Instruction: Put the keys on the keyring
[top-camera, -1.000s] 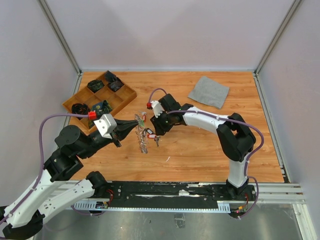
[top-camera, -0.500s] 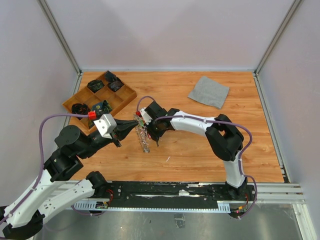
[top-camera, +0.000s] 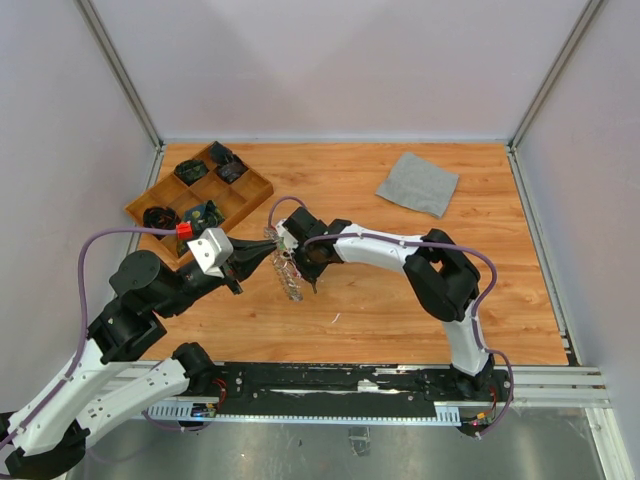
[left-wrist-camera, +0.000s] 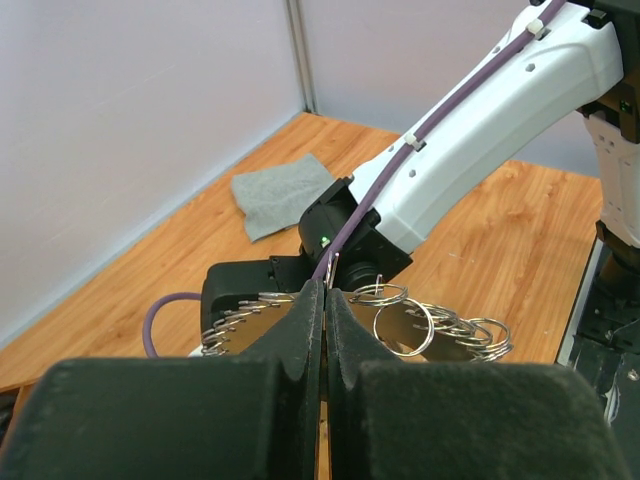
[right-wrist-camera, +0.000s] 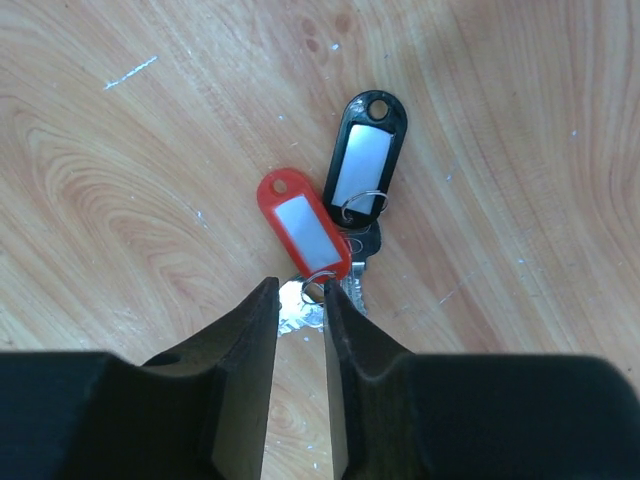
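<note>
My left gripper is shut on the keyring, a large thin silver ring fringed with small split rings, and holds it on edge above the table. In the left wrist view the ring spreads to both sides of the shut gripper. My right gripper points down right beside the ring, over the keys. In the right wrist view it is slightly open around the small ring of the red-tagged key. The black-tagged key lies touching it on the wood. A green tag is in view at the keyring, by my left gripper's tip.
A wooden compartment tray with dark items stands at the back left. A grey cloth square lies at the back right and also shows in the left wrist view. Walls and metal posts close in the table's sides.
My right arm has swung left and come down over the keys, close beside the keyring. My left arm and the keyring have not moved.
</note>
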